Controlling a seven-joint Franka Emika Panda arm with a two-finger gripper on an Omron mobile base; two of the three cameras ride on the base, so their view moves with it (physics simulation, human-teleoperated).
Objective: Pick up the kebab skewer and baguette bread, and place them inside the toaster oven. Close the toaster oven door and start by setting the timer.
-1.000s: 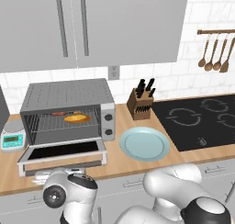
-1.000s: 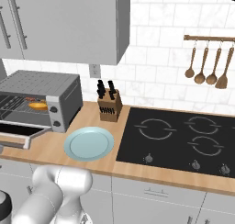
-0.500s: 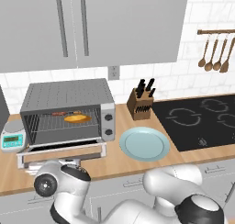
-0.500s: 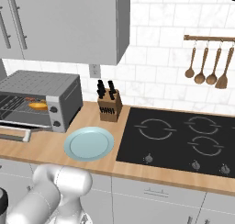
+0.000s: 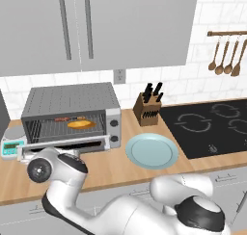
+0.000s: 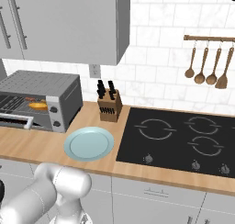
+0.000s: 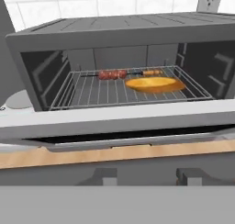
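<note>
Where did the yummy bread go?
The baguette bread lies on the wire rack inside the toaster oven, toward its right side in the hand view, just in front of the kebab skewer.

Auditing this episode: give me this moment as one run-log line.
kebab skewer and baguette bread: on rack in toaster oven | toaster oven door: partly raised | gripper: below door, holding nothing

A wooden counter [image 5: 111,169] runs below the wall cabinets and carries, from left to right, a small white scale [image 5: 10,146], the toaster oven [image 5: 72,114], a round light blue plate [image 5: 151,150] and a knife block [image 5: 147,109]. A black cooktop [image 6: 176,141] lies flush in the counter at the right — the plate lies just beside its edge.
</note>
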